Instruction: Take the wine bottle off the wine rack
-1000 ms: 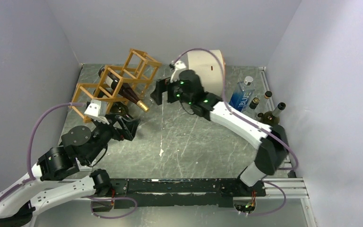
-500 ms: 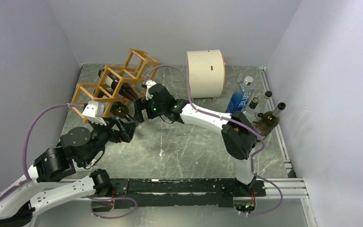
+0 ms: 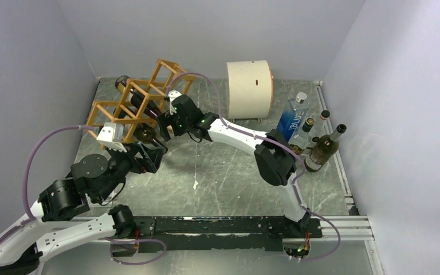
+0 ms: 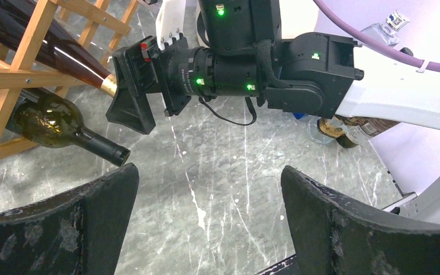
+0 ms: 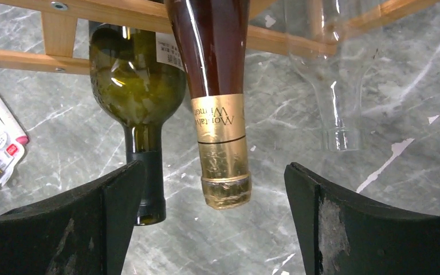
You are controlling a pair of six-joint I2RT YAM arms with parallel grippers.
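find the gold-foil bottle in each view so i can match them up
Top external: the gold-foil bottle lies slanted at upper left, its neck hidden by the right gripper.
Left wrist: top left, slanting down to its gold tip.
Right wrist: centre, neck pointing down between the open gripper's sides.
Shared landmark: the green bottle beside it.

The wine rack (image 3: 110, 112) stands at ten o'clock on the table, a dark wine bottle (image 3: 134, 97) lying in it. The right gripper (image 3: 160, 128) is at the rack's four o'clock, the left gripper (image 3: 152, 156) at its six o'clock.
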